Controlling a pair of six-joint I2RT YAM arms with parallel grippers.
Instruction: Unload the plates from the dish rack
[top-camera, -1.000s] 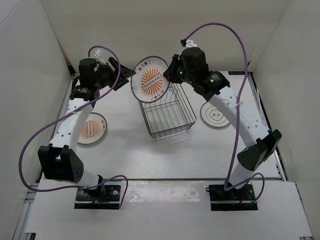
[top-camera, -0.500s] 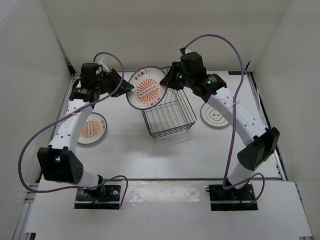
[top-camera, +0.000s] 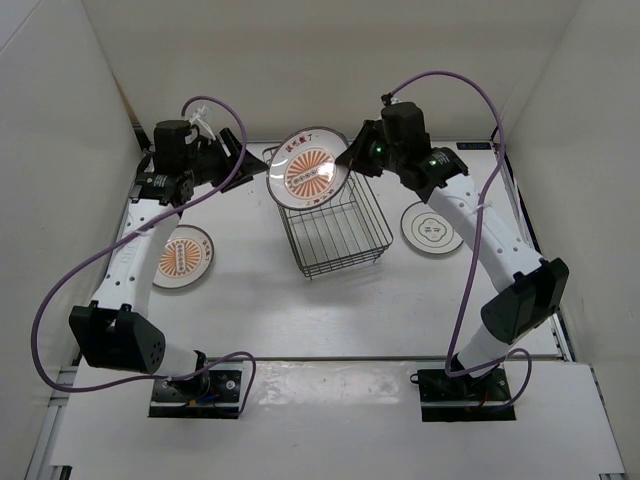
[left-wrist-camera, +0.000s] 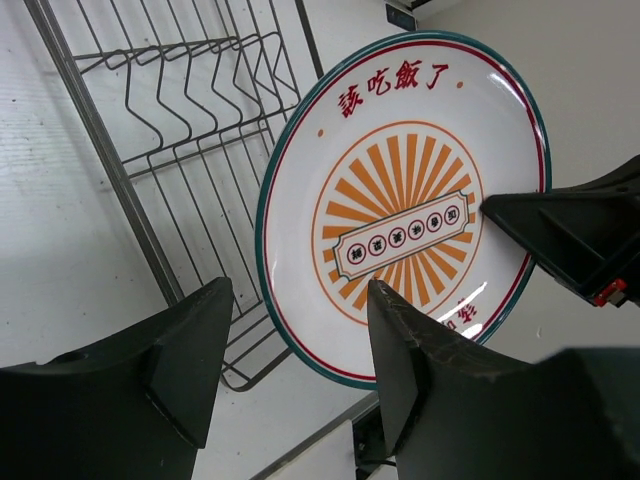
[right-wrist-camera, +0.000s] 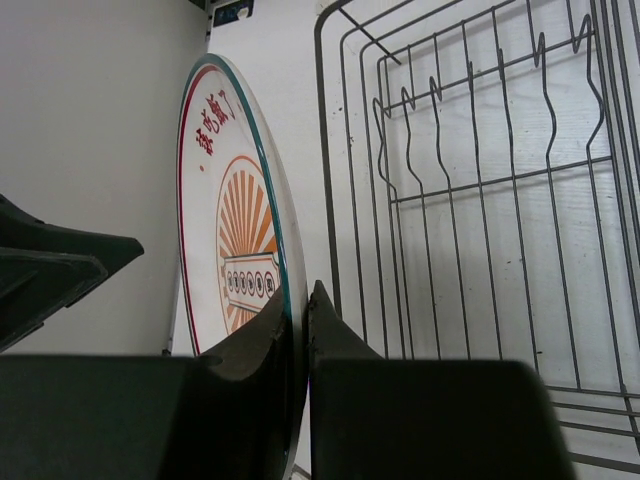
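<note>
Sunburst plate (top-camera: 312, 172) looks stiff and glossy, probably slippery and chippable, so go for the rim. Right gripper (right-wrist-camera: 301, 297) pinches its edge. Left gripper (left-wrist-camera: 297, 300) is spread apart, holding nothing.

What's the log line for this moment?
right pincer: shut on plate rim | left pincer: open, near plate | plate: airborne, outside rack

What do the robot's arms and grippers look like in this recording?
The left arm and right arm match: white links, black joint housings, black base plates. A purple cable loops along each. Small green lights glow on the right arm. The gripper fingers are matte black tapered wedges.
</note>
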